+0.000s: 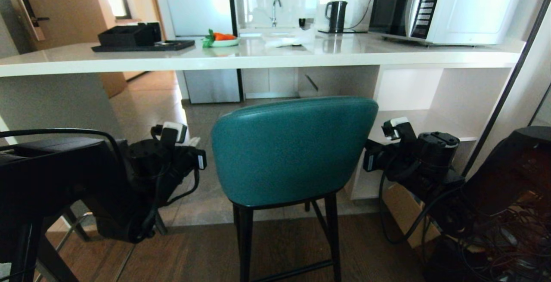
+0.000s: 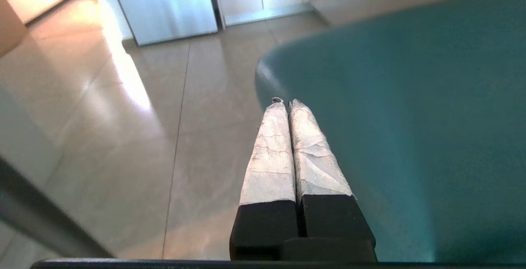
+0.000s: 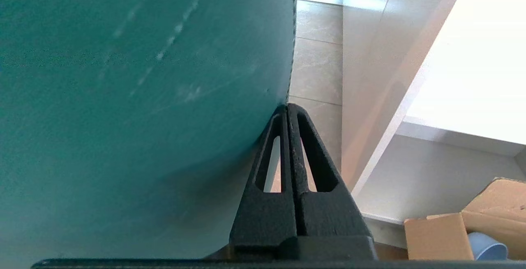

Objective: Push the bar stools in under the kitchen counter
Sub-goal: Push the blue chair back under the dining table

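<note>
The teal stool [image 1: 292, 153] sits dead centre, right in front of the robot, its curved back flanked by both arms. The left gripper [image 2: 287, 104] is at the stool's left edge, fingers pressed together with nothing between them, tips just beside the leather. The right gripper [image 3: 287, 106] mirrors it on the right side, fingers also closed and empty, tips touching the backrest's edge. Both arms reach forward at backrest height. Beyond, the white kitchen counter [image 1: 258, 60] stretches across, the stool's back on its near side.
</note>
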